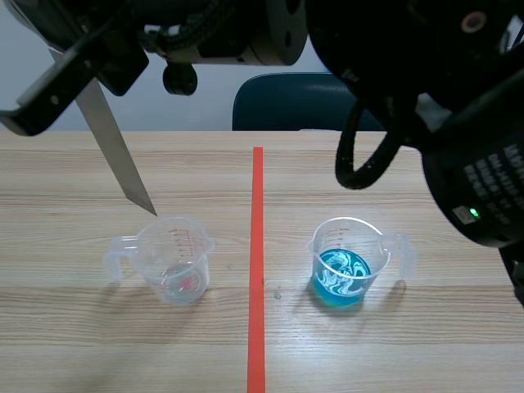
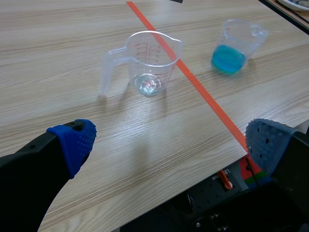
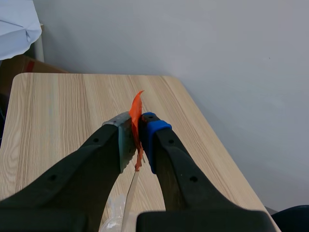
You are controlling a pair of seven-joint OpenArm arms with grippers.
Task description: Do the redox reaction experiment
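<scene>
Table [image 1: 426,352] of pale wood carries two light measuring cups, a near-empty clear cup [image 1: 173,260] and a cup of blue solution [image 1: 344,264]. Either would likely tip or slop if the slanted blade clipped a rim going in. Left gripper [image 2: 169,142] hangs low, spread wide on nothing. Right gripper [image 3: 136,129], reaching across, pinches the grey metal strip [image 1: 115,147], whose tip is poised just beyond the clear cup's rim, well apart from the blue.
</scene>
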